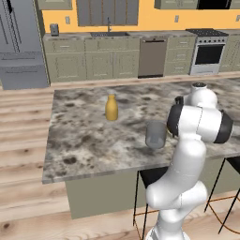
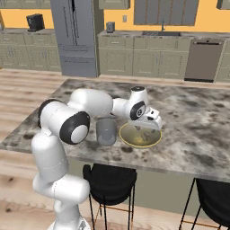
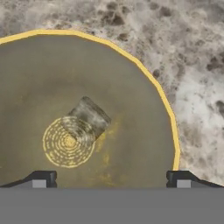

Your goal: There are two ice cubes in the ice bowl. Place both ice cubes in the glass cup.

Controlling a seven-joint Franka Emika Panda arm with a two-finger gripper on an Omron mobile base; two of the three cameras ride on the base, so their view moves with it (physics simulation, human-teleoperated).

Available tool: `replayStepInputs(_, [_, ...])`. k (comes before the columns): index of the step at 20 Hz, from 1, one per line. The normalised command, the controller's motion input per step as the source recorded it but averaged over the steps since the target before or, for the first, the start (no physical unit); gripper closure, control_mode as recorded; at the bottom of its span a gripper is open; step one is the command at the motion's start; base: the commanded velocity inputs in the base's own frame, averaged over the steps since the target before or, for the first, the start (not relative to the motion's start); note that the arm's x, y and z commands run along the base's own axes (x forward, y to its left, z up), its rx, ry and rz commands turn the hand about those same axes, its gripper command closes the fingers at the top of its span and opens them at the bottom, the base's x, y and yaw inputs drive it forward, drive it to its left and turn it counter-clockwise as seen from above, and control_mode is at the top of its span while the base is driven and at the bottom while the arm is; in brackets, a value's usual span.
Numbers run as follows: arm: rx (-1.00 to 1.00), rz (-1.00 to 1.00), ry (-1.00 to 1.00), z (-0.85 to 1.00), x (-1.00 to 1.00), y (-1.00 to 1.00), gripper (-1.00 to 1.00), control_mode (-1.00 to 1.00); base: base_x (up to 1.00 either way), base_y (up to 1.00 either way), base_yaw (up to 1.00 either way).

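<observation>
Although the scene is rendered in detail, no brand, label or writing can be read on anything. The marbled bench (image 2: 197, 121) is taken as the landmark. Near its front edge the ice bowl (image 2: 140, 136) is seen in the right base view, with the glass cup (image 2: 106, 131) just beside it. In the left base view the glass cup (image 1: 155, 134) is seen just left of the arm and a yellow bottle (image 1: 111, 108) stands farther back on the bench, while the bowl is hidden by the arm. The arm is bent over the bench, its hand held low above the bowl. In the hand view the ice bowl (image 3: 144, 74) is looked into from close above, and one ice cube (image 3: 85, 120) lies near its centre. The end effector (image 3: 112, 179) is spread wide, its tips apart at either side with nothing between them.
</observation>
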Motion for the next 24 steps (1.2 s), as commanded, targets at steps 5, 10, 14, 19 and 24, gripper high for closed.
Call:
replayStepInputs(5, [0.01,-0.04,0.0,-0.37,0.22,0.0,-1.0,-1.0,0.0,0.0,0.0])
replayStepInputs(10, [0.0,-0.03,0.0,-0.48,0.17,0.0,-1.0,-1.0,0.0,0.0,0.0])
replayStepInputs(14, [0.0,-0.04,0.0,-0.33,0.25,0.0,-1.0,-1.0,0.0,0.0,0.0])
replayStepInputs(19, [0.0,-0.03,0.0,-0.27,0.27,0.0,-1.0,-1.0,0.0,0.0,0.0])
replayStepInputs(24, [0.0,-0.01,0.0,-0.21,0.07,0.0,-1.0,-1.0,0.0,0.0,0.0])
